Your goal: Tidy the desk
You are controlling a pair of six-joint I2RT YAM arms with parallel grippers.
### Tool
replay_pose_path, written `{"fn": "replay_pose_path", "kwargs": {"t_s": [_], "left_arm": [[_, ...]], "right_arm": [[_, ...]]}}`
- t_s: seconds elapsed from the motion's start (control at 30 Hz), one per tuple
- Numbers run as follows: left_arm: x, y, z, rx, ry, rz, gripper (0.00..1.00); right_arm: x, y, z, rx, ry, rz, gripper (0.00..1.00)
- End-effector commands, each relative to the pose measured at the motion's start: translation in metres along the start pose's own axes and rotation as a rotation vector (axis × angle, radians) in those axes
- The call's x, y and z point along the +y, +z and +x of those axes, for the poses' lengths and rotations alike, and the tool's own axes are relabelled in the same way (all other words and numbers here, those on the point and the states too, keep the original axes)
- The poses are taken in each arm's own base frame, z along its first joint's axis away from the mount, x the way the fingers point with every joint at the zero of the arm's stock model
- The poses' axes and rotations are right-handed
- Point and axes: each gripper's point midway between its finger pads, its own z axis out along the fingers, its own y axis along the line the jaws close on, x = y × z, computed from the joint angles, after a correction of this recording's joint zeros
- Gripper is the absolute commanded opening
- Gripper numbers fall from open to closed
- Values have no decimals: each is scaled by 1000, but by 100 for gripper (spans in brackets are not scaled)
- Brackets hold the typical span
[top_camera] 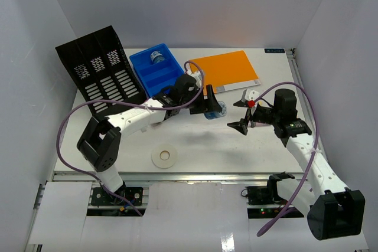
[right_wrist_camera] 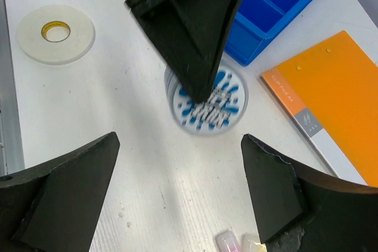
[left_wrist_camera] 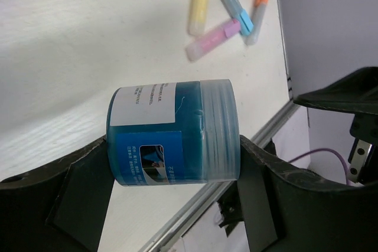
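On the white desk [top_camera: 195,140], my left gripper [top_camera: 212,109] is shut on a blue jar [top_camera: 217,111] with a clear lid, holding it on its side well above the surface. The left wrist view shows the jar [left_wrist_camera: 174,131] wedged between both black fingers [left_wrist_camera: 82,187]. My right gripper [top_camera: 239,113] stands open a short way to the jar's right, facing it, with nothing between its fingers. In the right wrist view the jar's printed lid [right_wrist_camera: 207,107] lies beyond the open right gripper [right_wrist_camera: 177,146], partly covered by a left finger [right_wrist_camera: 189,28].
A blue compartment tray [top_camera: 159,78] at the back holds a small round item [top_camera: 157,57]. A black slotted file rack [top_camera: 100,69] stands back left, and an orange folder [top_camera: 230,70] lies back right. A white tape roll [top_camera: 165,156] lies front centre. Several highlighters [left_wrist_camera: 221,10] lie by the right gripper.
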Motion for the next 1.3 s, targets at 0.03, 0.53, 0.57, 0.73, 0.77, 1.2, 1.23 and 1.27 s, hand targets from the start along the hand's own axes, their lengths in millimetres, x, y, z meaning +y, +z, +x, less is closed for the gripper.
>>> {"fn": "replay_pose_path", "kwargs": {"t_s": [0.03, 0.53, 0.57, 0.73, 0.77, 1.2, 1.23, 1.27], "left_arm": [[21, -57, -82, -226, 71, -126, 0], [161, -119, -278, -569, 190, -782, 0], [170, -117, -287, -575, 201, -812, 0], [218, -103, -313, -583, 219, -939, 0], [225, -103, -317, -591, 216, -957, 0], [280, -114, -352, -737, 187, -1060, 0], [280, -115, -354, -747, 187, -1057, 0], [280, -116, -356, -758, 187, -1055, 0]], "right_arm": [[-4, -7, -12, -25, -52, 16, 90], [-14, -10, -9, -7, -22, 58, 90], [-15, -10, -9, -6, -21, 60, 90], [-16, -11, -8, -2, -17, 65, 90], [-17, -11, -8, -1, -16, 67, 90], [-19, -10, -3, 10, 12, 66, 90], [-19, -10, -2, 10, 12, 66, 90], [-19, -10, -2, 11, 12, 66, 90]]}}
